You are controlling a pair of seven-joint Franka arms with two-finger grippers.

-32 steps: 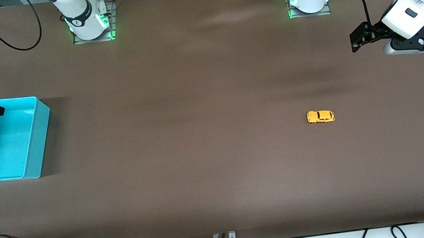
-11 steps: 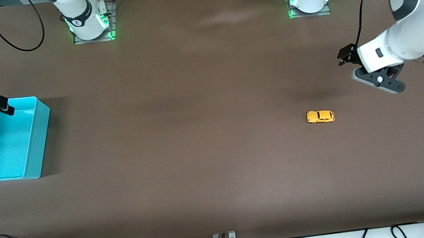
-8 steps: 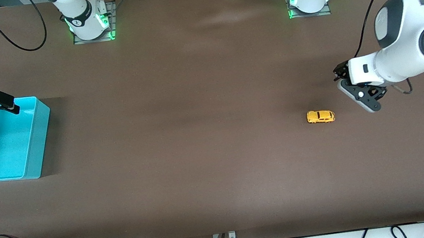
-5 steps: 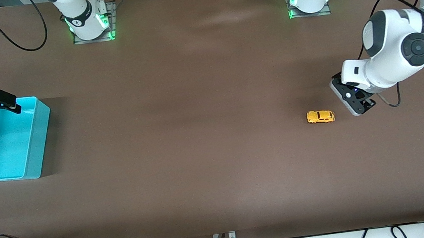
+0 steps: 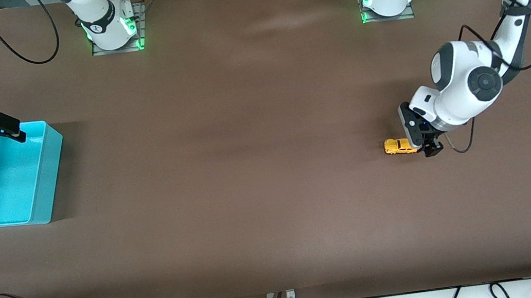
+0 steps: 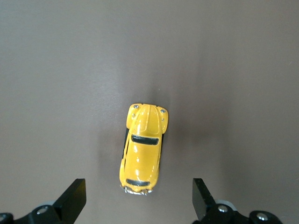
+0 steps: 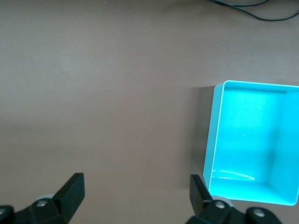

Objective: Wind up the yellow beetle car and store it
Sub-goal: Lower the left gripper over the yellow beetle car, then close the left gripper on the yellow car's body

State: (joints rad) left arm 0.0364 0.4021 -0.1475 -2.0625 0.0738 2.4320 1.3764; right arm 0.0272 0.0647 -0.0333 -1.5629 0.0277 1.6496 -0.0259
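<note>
Yellow against the brown desk (image 5: 268, 169), the yellow beetle car (image 5: 401, 146) is sitting on its wheels well apart from the teal bin (image 5: 47, 169), toward the left arm's end. We are seeing one clear change: three seconds ago the left claw (image 5: 426, 144) was hanging high and well away from the car, and since then it has been swinging in and dropping — it is now hovering right over the car's tail. In the left wrist view its fingers (image 6: 72, 201) are spread wide, one on each side of the car (image 6: 142, 148), not touching it. The car itself is lying exactly where it was. We are reading this as the approach nearly finished and the grasp for winding not yet made.

At the bin, the right claw (image 5: 3, 133) is waiting over the rim, fingers (image 7: 70, 189) wide apart — it has shifted only slightly toward the bin.
</note>
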